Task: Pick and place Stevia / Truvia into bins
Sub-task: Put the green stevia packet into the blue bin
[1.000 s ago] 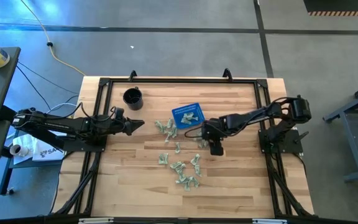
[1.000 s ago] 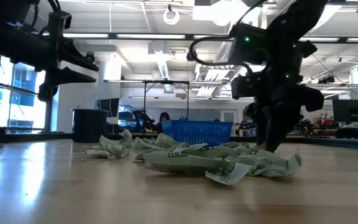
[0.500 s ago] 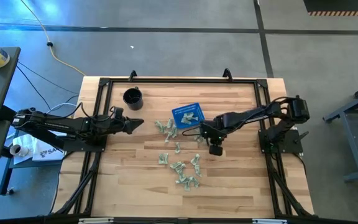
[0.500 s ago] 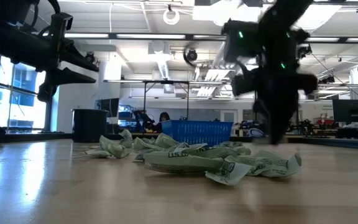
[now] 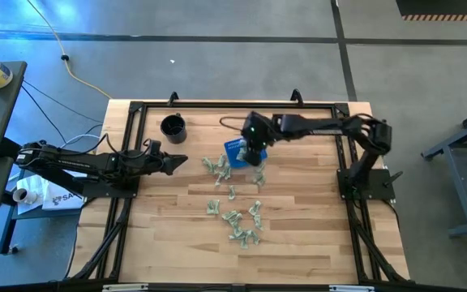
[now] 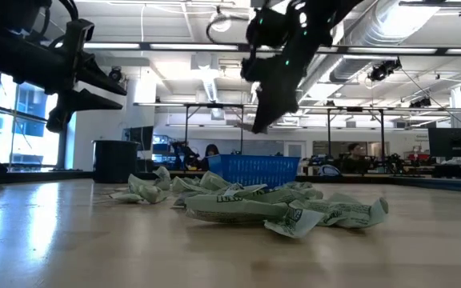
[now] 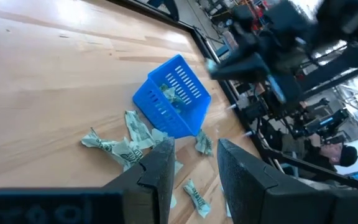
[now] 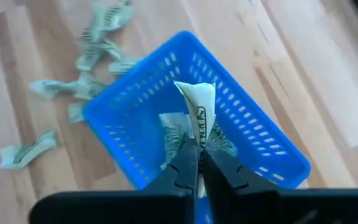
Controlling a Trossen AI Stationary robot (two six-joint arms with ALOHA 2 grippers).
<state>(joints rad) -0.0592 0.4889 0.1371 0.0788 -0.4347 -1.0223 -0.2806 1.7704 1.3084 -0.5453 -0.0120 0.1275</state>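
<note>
right pincer (image 8: 194, 163): closed on one packet (image 8: 199, 115), above the basket (image 8: 129, 112), clear of it; in the high view the arm reaches from the right edge across the tabletop (image 5: 298, 243) to the basket (image 5: 235, 152) near the far middle
held packet: stands upright between the fingertips, over the basket's inside; low view shows the right pincer (image 6: 256, 122) well above the basket (image 6: 254, 170)
basket contents: a few packets (image 8: 169, 134) already lie in it
basket: upright on the tabletop, a bit behind centre, right of the cup (image 5: 173, 127)
loose packets: crumpled, scattered on the wood; one cluster (image 5: 216, 167) just beside the basket on its left-front side, a second cluster (image 5: 246, 225) nearer the front edge, middle; a few (image 5: 258, 182) in between
low view: packets (image 6: 246, 206) heaped in front of the basket, all lying on the tabletop
left pincer (image 5: 181, 163): open, holding nothing, jaws apart; hovers above the tabletop at the left side, pointing toward the basket, well apart from it
left wrist view: left pincer (image 7: 191, 165) with its fingers spread, basket (image 7: 173, 102) and nearby packets (image 7: 126, 146) ahead, right arm over the basket
cup: black, round, near the far left corner, apart from the packets
room: a person seated far behind the tabletop in the low view
</note>
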